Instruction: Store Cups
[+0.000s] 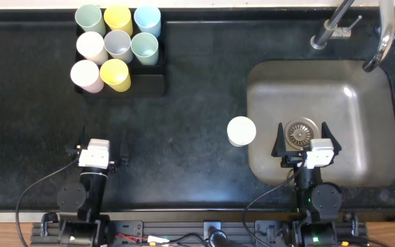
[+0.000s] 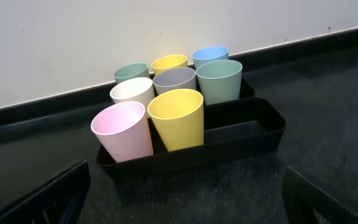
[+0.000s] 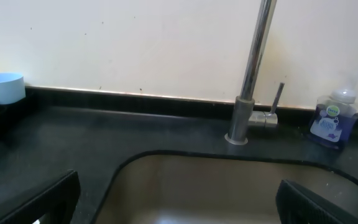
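A black tray [image 1: 149, 85] at the counter's back left holds several upright cups in pastel colours, with one corner slot bare [image 2: 247, 134]. Among them are a pink cup [image 2: 124, 130] and a yellow cup [image 2: 178, 117] in the near row. One white cup [image 1: 241, 131] stands alone on the counter by the sink's left rim. My left gripper [image 1: 95, 147] rests open near the front edge, facing the tray. My right gripper [image 1: 306, 142] sits open over the sink's front part, to the right of the white cup.
A steel sink [image 1: 362, 89] fills the right side, with a drain [image 1: 300, 132] and a tap [image 3: 252, 74] behind it. A blue soap bottle [image 3: 331, 119] stands at the back right. Dark counter [image 1: 184, 144] lies between tray and sink.
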Robot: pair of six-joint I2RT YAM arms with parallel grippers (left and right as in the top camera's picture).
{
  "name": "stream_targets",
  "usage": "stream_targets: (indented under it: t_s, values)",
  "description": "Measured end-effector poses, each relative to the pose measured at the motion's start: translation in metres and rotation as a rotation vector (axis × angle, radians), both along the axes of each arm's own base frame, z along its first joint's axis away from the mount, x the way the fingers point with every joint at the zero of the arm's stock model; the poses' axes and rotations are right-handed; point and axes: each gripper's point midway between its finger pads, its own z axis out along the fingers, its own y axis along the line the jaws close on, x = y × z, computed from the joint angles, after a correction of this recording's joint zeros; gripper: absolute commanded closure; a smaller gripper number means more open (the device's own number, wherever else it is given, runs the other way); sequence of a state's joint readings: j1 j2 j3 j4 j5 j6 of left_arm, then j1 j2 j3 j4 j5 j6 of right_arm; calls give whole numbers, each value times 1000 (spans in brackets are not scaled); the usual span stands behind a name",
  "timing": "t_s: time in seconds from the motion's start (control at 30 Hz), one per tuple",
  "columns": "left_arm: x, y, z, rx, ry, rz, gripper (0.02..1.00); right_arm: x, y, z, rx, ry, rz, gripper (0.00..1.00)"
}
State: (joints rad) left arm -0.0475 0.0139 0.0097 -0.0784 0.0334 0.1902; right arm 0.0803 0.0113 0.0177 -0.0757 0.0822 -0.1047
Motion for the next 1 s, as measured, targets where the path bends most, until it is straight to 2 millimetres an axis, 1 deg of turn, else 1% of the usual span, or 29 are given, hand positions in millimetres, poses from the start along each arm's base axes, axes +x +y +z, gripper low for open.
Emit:
stream_targets:
  t_s: [0.53, 0.63, 0.7, 0.77, 0.8, 0.83, 0.87, 0.9, 0.93, 0.97, 1.0]
  values:
    - [0, 0, 0, 0, 0, 0, 20, 0, 0, 0, -1, 0, 2, 5]
    - [0, 0, 0, 0, 0, 0, 20, 0, 6, -2, -1, 10, 32, 3]
    - [0, 0, 0, 0, 0, 0, 20, -2, 11, -11, -3, 64, 67, 3]
    - [0, 0, 0, 0, -1, 0, 23, -16, 19, -19, -5, 229, 118, 5]
    - [0, 0, 0, 0, 0, 0, 20, -24, 21, -18, -4, 309, 134, 3]
    - [0, 0, 0, 0, -1, 1, 20, -31, 24, -8, -1, 371, 152, 3]
    - [0, 0, 0, 0, -1, 1, 20, -33, 26, 7, 1, 392, 161, 3]
    - [0, 0, 0, 0, -1, 3, 20, -35, 28, 31, 4, 447, 174, 3]
    - [0, 1, 0, 0, -1, 3, 20, -34, 29, 41, 5, 463, 179, 3]
    - [0, 1, 0, 0, 0, 3, 20, -24, 31, 69, 9, 495, 187, 3]
    - [0, 1, 0, 0, 0, 3, 20, -22, 31, 74, 8, 544, 188, 5]
